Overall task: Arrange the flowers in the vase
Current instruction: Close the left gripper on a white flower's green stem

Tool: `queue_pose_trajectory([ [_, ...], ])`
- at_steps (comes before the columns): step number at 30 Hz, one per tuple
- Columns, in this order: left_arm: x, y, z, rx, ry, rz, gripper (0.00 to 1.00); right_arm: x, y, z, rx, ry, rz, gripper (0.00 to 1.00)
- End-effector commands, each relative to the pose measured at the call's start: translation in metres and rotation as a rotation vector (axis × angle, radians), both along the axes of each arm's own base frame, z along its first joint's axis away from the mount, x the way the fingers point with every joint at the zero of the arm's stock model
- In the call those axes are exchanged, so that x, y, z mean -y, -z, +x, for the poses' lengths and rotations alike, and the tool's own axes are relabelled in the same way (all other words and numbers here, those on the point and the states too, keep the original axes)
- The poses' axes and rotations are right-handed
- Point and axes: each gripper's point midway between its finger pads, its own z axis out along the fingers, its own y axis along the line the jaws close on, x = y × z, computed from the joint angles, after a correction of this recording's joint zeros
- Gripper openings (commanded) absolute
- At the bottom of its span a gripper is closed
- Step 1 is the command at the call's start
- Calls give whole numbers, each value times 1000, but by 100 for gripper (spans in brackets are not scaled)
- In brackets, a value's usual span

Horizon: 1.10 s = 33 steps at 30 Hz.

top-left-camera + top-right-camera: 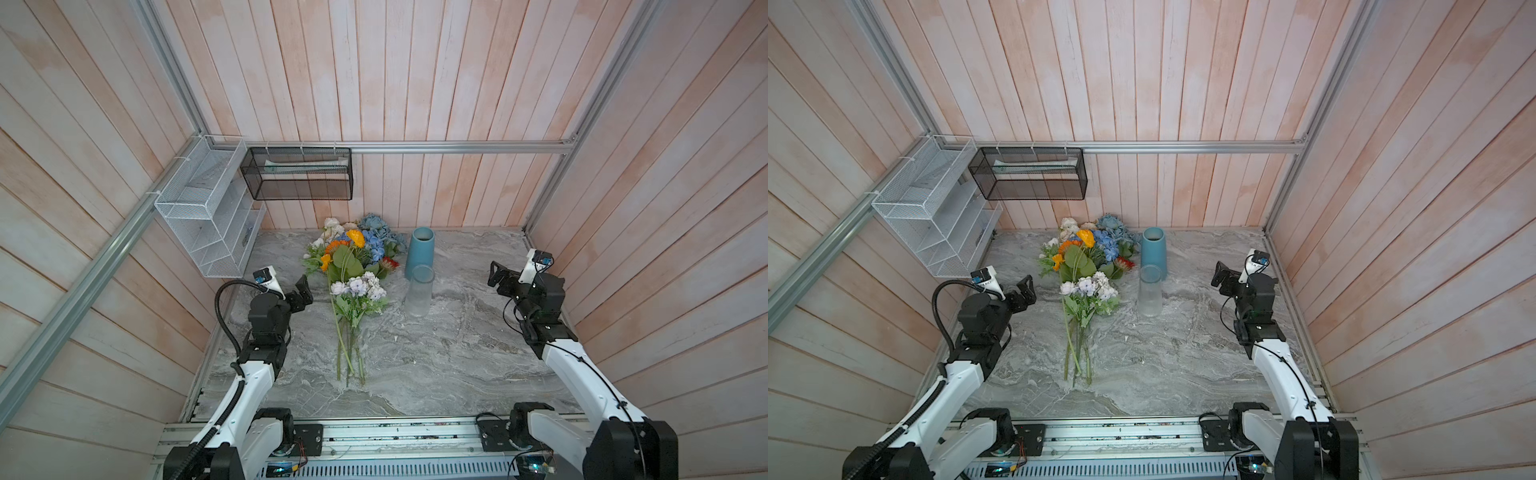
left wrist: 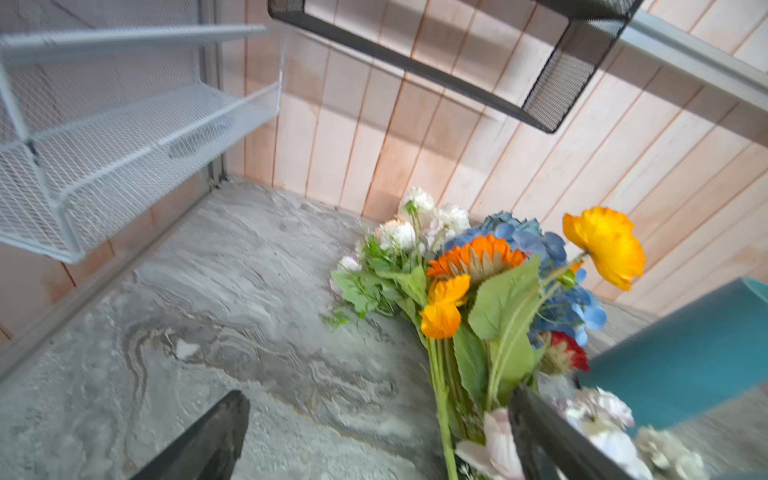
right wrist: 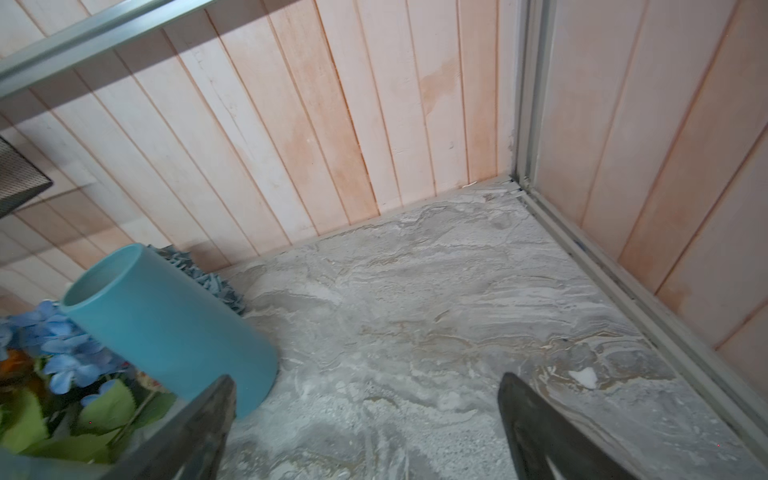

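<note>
**Desk** (image 1: pixel 436 365): grey marbled top, listed from the 6 o'clock edge outward.

**Stems** (image 1: pixel 348 357): green and bundled. The cut ends lie toward 6 o'clock and run up to 12. None is held.

**Left tool** (image 1: pixel 303 291): at 9 o'clock, jaws spread wide and empty, near the lilac blooms.

**Right tool** (image 1: pixel 496 274): at 3 o'clock, jaws spread wide and empty, well apart from both vases.

**Clear vase** (image 1: pixel 419 293): upright at about 1 o'clock of centre, empty, just beside the heap.

**Flowers** (image 1: pixel 353 257): one flat heap on the desk with heads toward 12 o'clock. None is in a vase.

**Blue vase** (image 1: pixel 419 251): upright, directly behind the clear vase.

**White wire rack** (image 1: pixel 208 220): on the wall at 10 o'clock.

**Black mesh basket** (image 1: pixel 299 174): on the back wall at 11 o'clock.

**Handling note:** the step in hand appears to be the first pick.
- Take one stem low on its bare length, where the ends fan apart. A grip nearer the blooms would likely drag neighbouring flowers.
- Stand the stem upright and lower it cut end first into the vase.
- The idle tool could steady the vase, since both vases look tall and easy to tip.
</note>
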Motion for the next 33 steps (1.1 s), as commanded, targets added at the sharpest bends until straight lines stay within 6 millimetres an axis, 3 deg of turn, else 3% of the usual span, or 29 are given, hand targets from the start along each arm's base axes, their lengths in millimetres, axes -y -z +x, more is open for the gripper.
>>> queue_pose_trajectory([
  [1, 33, 27, -16, -146, 113, -123, 95, -36, 19, -22, -156, -147, 139, 98],
  [6, 70, 53, -34, -243, 210, -234, 82, -66, 20, -42, -214, -247, 154, 98],
  [8, 78, 66, -41, -270, 220, -277, 73, -79, 22, -49, -224, -292, 164, 98],
  [12, 95, 85, -44, -296, 262, -335, 65, -100, 26, -58, -231, -351, 169, 98],
  [15, 100, 100, -41, -339, 263, -344, 54, -104, 20, -56, -221, -350, 165, 98],
  [18, 103, 109, -34, -360, 269, -345, 51, -106, 13, -54, -203, -351, 165, 98],
  [22, 106, 116, -25, -386, 273, -332, 38, -105, 10, -52, -197, -340, 163, 98],
  [30, 112, 133, -20, -425, 281, -347, 32, -102, 4, -50, -178, -326, 152, 98],
  [33, 113, 134, -18, -425, 281, -344, 23, -102, 3, -48, -174, -322, 148, 98],
])
